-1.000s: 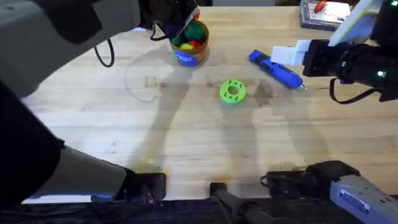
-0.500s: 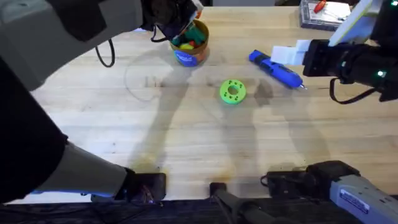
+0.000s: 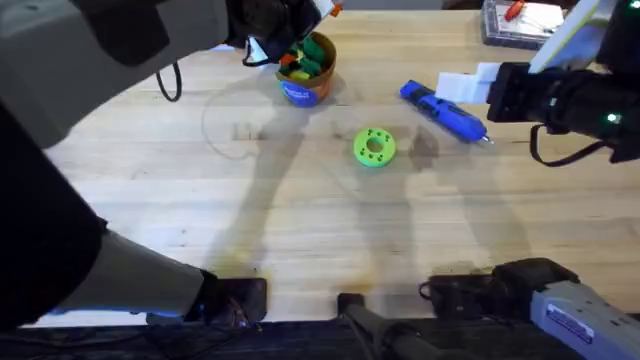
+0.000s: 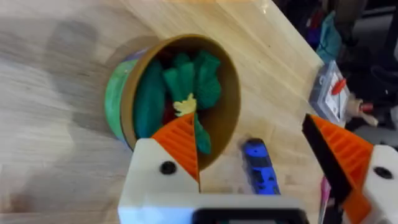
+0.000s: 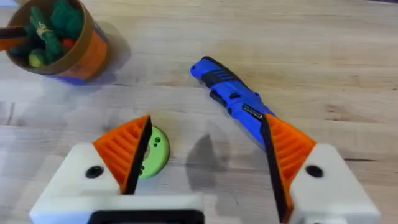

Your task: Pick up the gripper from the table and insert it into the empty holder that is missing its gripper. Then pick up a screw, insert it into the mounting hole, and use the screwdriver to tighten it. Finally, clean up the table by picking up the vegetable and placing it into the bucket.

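Note:
The orange-brown bucket [image 3: 303, 88] stands at the far middle of the table, holding green, red and yellow toy produce. A slender green vegetable [image 4: 149, 93] lies inside it against the wall. My left gripper [image 3: 310, 33] hovers just over the bucket's rim, open, with nothing between its orange pads [image 4: 180, 146]. The blue screwdriver [image 3: 445, 112] lies flat to the right of the bucket. My right gripper [image 3: 462, 86] hangs open above the screwdriver [image 5: 233, 96] and holds nothing. The loose gripper part, its holder and the screw are out of view.
A lime-green disc with holes [image 3: 375, 147] lies mid-table in front of the screwdriver. A grey case with small parts [image 3: 520, 22] sits at the far right corner. The left arm's dark bulk covers the table's left side.
The left gripper has lifted slightly up and away from the bucket, and the green produce in the bucket sits differently. The right arm, screwdriver and disc have not moved.

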